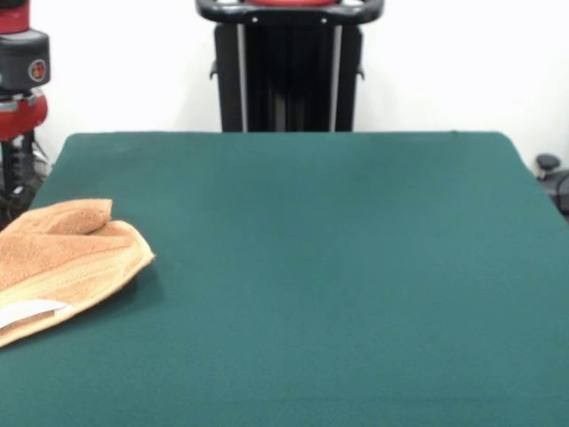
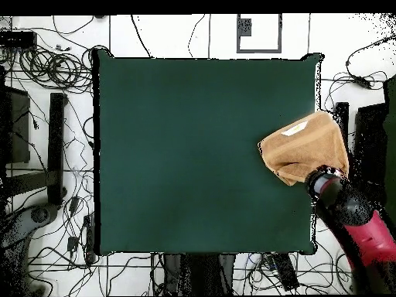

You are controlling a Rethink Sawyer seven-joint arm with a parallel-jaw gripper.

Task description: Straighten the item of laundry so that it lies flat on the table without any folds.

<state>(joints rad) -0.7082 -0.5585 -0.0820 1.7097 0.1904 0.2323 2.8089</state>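
A: The hand (image 2: 326, 184) on the red and black arm?
B: Over the counter's edge, above the towel's corner; grip can't be told.
A: The tan-orange terry-cloth towel (image 1: 62, 262)?
B: Rumpled and folded on the dark green felt counter (image 1: 338, 294), overhanging its side.

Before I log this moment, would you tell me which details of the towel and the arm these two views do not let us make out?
- End effector: overhead, the arm's own body covers it, so open or shut is unreadable; the front view shows only arm segments at the left edge.
- Towel: front view, the left edge cuts it off; overhead, the arm covers one corner.
- White label: too small to read.
- Table: front view, the bottom edge cuts off its near side.
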